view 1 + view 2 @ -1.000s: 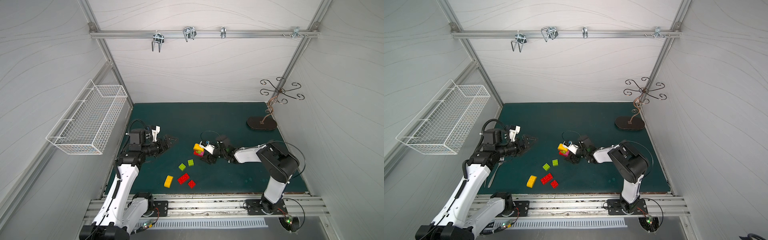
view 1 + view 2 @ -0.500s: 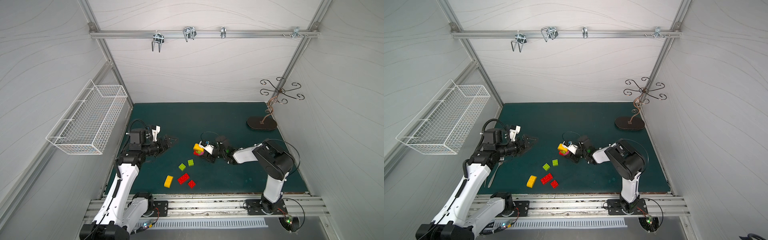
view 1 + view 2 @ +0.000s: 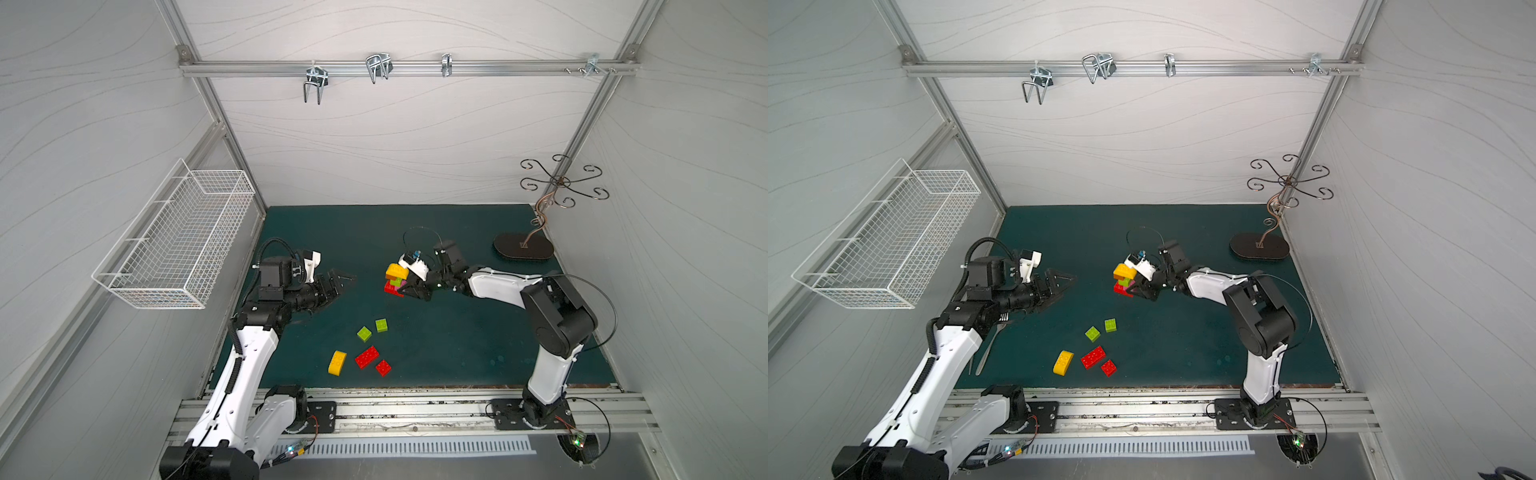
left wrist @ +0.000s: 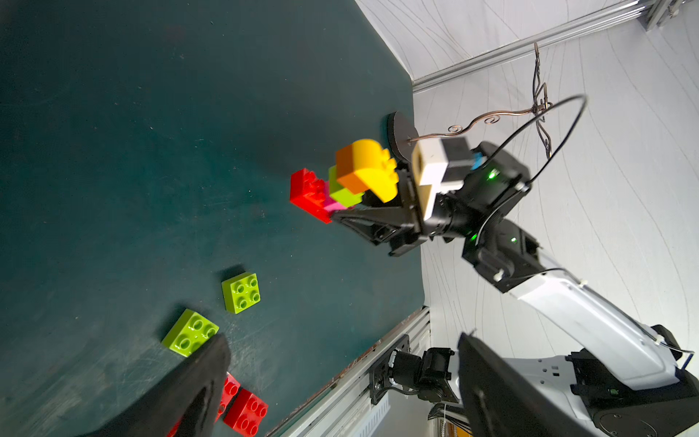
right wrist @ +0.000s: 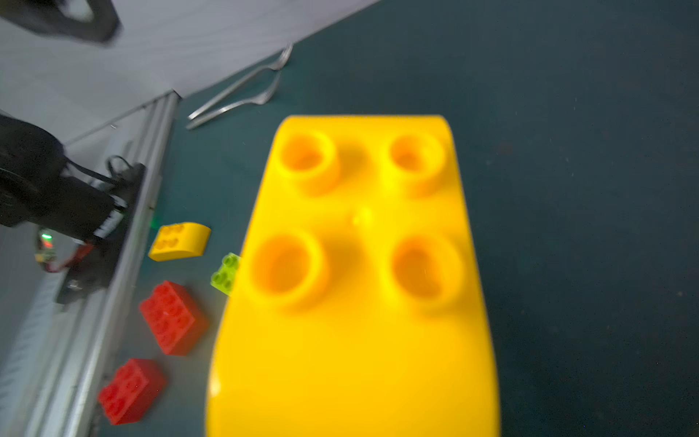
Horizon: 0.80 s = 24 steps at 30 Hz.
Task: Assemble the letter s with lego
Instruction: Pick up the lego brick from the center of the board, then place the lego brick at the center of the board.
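A lego stack [image 3: 395,277] [image 3: 1124,278] sits mid-mat: red base, pink, lime green, then a yellow round-topped brick [image 4: 368,170]. It leans. My right gripper [image 3: 409,289] [image 3: 1139,291] is shut on the stack's lower bricks, one finger [image 4: 363,217] lying along the pink and red. In the right wrist view the yellow brick [image 5: 359,283] hides the jaws. My left gripper [image 3: 340,280] [image 4: 340,378] hangs open and empty to the stack's left. Nearer the front lie two green squares [image 3: 364,333] [image 3: 381,325], a yellow brick [image 3: 337,362], a red oblong [image 3: 367,357] and a red square [image 3: 383,368].
A scroll-hook stand on a dark oval base [image 3: 523,247] is at the back right. A white wire basket [image 3: 178,241] hangs on the left wall. Two forks [image 3: 992,345] lie by the left arm. A metal rail [image 3: 415,409] runs along the front edge.
My right gripper has closed on the stack's lower bricks. The left arm has not moved.
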Each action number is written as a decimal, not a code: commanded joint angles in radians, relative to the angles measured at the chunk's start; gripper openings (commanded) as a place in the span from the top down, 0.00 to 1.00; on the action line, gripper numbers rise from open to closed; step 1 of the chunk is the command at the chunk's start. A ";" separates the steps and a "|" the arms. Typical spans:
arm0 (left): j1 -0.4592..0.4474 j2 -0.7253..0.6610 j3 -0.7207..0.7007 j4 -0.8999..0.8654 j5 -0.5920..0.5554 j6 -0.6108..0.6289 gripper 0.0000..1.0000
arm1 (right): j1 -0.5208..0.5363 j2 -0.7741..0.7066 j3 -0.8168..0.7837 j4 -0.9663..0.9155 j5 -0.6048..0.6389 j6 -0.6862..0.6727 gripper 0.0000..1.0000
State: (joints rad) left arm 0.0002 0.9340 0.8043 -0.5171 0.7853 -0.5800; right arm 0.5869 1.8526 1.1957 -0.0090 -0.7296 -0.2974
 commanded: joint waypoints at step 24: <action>0.004 -0.038 0.090 -0.007 -0.011 -0.034 0.05 | 0.022 0.529 0.659 -0.403 -0.234 0.356 0.67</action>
State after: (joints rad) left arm 0.0002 0.9092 0.8528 -0.5270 0.7773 -0.6144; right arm 0.6018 2.3417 1.8248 -0.4259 -0.9573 -0.0048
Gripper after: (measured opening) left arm 0.955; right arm 0.348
